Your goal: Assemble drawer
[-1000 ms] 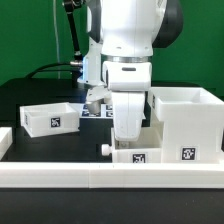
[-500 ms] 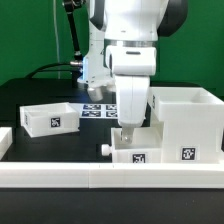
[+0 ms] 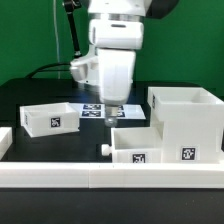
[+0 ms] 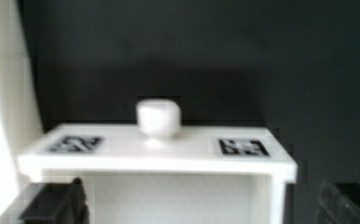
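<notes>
White arm links fill the top of the exterior view, and I see the wrist pointing straight down with the gripper (image 3: pixel 113 112) hanging above the black table (image 3: pixel 30 95), over the knob end of the near tray (image 3: pixel 135 152). It is well clear of the tray's rim. On my wrist feed the two dark fingers (image 4: pixel 52 203) sit far apart at the edges of the picture with nothing clamped between them, so the hand is released and empty.

The near tray lies flat, open side up, just behind the long white rail (image 3: pixel 60 178) at the front. Its small round knob (image 3: pixel 103 150) sticks out toward the exterior view's left, and one tag faces the camera. As far as I can tell, its long axis runs left to right in that view. Its right end meets the tall housing (image 3: pixel 186 125), which stands upright with its open top up and a tag on its front face. The second tray (image 3: pixel 50 117) rests well apart on the exterior view's left, also open side up.
</notes>
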Motion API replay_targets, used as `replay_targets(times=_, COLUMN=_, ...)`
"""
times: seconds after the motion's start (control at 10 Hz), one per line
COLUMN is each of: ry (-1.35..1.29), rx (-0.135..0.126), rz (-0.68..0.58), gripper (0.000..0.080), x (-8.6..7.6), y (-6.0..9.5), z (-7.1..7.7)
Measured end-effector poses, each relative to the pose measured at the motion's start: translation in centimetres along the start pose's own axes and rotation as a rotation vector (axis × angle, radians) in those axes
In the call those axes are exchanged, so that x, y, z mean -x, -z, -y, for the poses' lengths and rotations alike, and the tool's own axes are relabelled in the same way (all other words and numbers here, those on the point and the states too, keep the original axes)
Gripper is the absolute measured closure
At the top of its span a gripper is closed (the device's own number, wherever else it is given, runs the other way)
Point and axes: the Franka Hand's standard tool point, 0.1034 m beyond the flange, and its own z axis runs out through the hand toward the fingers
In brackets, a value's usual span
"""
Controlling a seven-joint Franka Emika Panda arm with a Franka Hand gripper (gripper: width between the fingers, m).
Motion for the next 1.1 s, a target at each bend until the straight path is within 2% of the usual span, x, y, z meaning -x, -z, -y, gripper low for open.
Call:
replay_targets(times=0.2, ry=0.017, rx=0.004, rz=0.003, gripper=0.0151, x=2.5, y=-0.2, z=-0.8)
replay_targets(times=0.5, ry=0.008, rx=-0.018, rz=-0.006, gripper=0.0151, x=3.9, y=-2.9, z=-1.1)
replay_targets(times=0.6, ry=0.007, rx=-0.027, rz=-0.009, gripper=0.0151, x=3.9, y=-3.7, z=-1.0)
replay_targets(times=0.8, ry=0.011, rx=-0.049, rz=-0.02, gripper=0.0151, x=2.8, y=-5.2, z=-0.4)
replay_targets(times=1.1, ry=0.027, rx=-0.064, rz=-0.031, gripper=0.0151, x=0.8, y=-5.6, z=-0.2)
